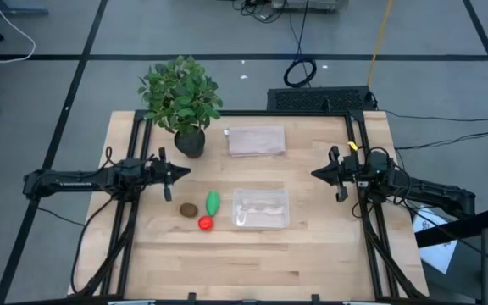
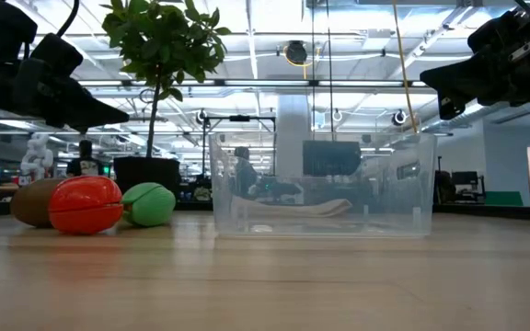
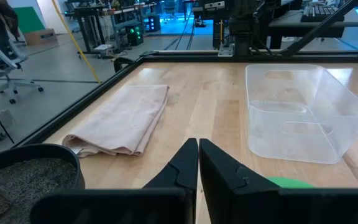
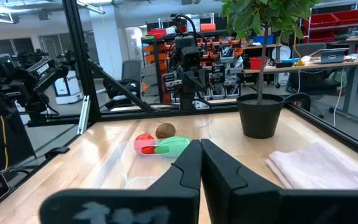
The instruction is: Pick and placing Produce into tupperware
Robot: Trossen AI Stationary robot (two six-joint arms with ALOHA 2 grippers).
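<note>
Three toy foods lie on the table left of centre: a brown kiwi-like one (image 1: 189, 209), a long green one (image 1: 213, 202) and a round red one (image 1: 205, 224). They also show in the low view: brown (image 2: 33, 202), red (image 2: 85, 204), green (image 2: 149, 204). The clear tupperware (image 1: 261, 208) stands just right of them, its bottom on the table, with nothing inside. My left gripper (image 1: 181, 173) is shut and hovers above the table left of the foods. My right gripper (image 1: 316, 174) is shut and hovers right of the tupperware.
A potted leafy plant (image 1: 181, 100) stands at the far left of the table. A folded pinkish cloth (image 1: 256, 141) lies at the far middle. Bare wood lies along the near edge (image 1: 244, 271). Black frame rails (image 1: 134, 220) run down both sides.
</note>
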